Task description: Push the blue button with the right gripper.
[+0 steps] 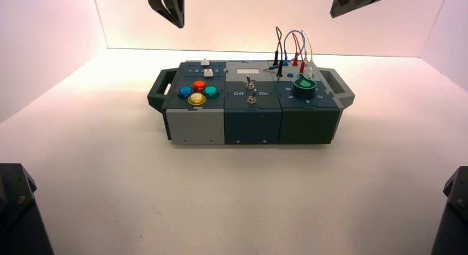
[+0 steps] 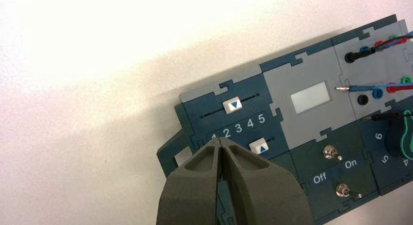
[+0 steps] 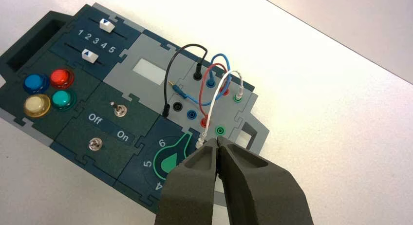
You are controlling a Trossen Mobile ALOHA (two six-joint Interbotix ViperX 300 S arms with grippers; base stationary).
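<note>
Relative to the box point(image 1: 251, 125), the right claw point(image 1: 356, 2) hangs above its right section, closed; the left claw point(image 1: 172, 12), above its left section, also closed. The blue button point(image 1: 185, 92) sits on the box's left section.

The blue button point(image 3: 36, 83), a round translucent dome, sits unpressed-by-any-gripper in the left part of the right wrist frame; the right gripper point(image 3: 217, 141), black with two tapered fingers closed together, extends upward from that frame's lower edge, apart from the button
</note>
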